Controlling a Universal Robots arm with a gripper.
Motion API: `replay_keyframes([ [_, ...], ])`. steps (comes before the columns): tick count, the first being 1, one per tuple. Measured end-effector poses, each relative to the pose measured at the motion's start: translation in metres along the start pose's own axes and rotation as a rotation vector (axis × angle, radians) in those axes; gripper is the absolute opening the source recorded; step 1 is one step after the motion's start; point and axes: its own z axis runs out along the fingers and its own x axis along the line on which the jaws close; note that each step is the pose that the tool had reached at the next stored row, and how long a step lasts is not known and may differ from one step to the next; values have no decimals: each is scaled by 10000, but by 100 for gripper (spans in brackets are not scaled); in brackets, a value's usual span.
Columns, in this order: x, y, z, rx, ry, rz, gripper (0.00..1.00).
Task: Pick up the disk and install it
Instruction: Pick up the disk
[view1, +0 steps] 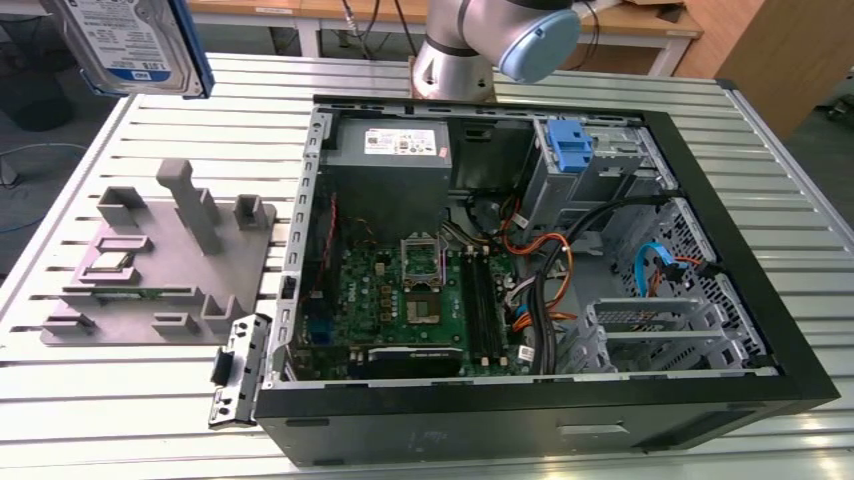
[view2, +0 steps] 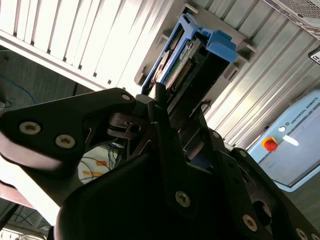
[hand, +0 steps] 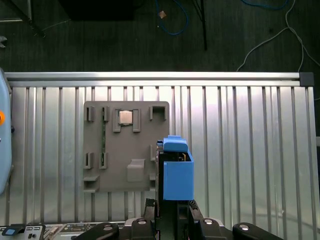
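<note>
The disk hangs high at the exterior view's far left, above the slatted table, its white-and-blue label facing the camera and a blue rail along its edge. In the first wrist view the disk is seen edge-on, with its blue rail toward the camera, over the edge of the grey fixture plate. My gripper is shut on the disk. In the second wrist view the black fingers clamp the disk between them.
The open computer case lies on the table at the exterior view's right, with a grey power-supply box and an upright blue latch inside. The grey fixture plate sits left of it. The arm's base stands behind the case.
</note>
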Motion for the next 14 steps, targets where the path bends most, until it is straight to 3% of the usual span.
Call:
replay_keyframes([
  [7, -1, -39, -2, 0, 0, -1, 35],
  [14, -4, -132, -6, -1, 0, 0, 35],
])
